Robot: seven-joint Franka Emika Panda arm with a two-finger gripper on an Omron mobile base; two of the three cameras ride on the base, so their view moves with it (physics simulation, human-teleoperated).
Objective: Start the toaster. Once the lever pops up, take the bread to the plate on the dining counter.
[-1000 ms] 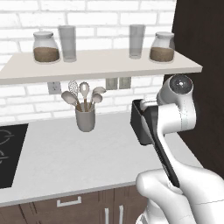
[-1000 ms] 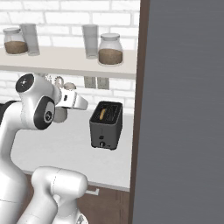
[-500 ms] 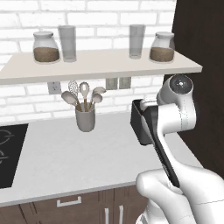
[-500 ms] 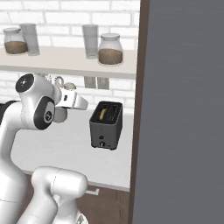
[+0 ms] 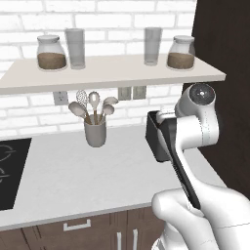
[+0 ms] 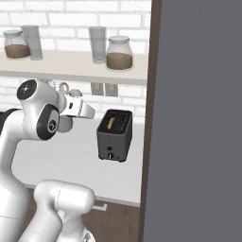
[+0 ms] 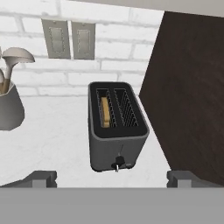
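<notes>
**Operator:** Hand view gave me the best look: the toaster (image 7: 116, 131) stood on the white bench (image 7: 57, 131) close to the dark cabinet side (image 7: 192, 87), with the bread (image 7: 105, 112) down in the left of its two slots. My gripper (image 7: 113, 178) hung above and short of it, fingertips (image 7: 43, 177) spread wide, holding nothing.

**Colleague:** So what did the step call for?

**Operator:** Waiting for the toaster's lever to pop up. I judged the small lever (image 7: 117, 164) low on the near end face was already pressed down. The cabinet side was tight on one flank.

**Colleague:** Did the base cameras add anything?

**Operator:** The right base view showed the toaster (image 6: 115, 135) whole, and the arm's hand hovering well short of it. In the left base view my own arm covered most of the toaster (image 5: 157, 136), but that view showed the utensil cup (image 5: 95, 132) and the black cooktop (image 5: 10, 171) along the bench, both well apart from the toaster.
</notes>
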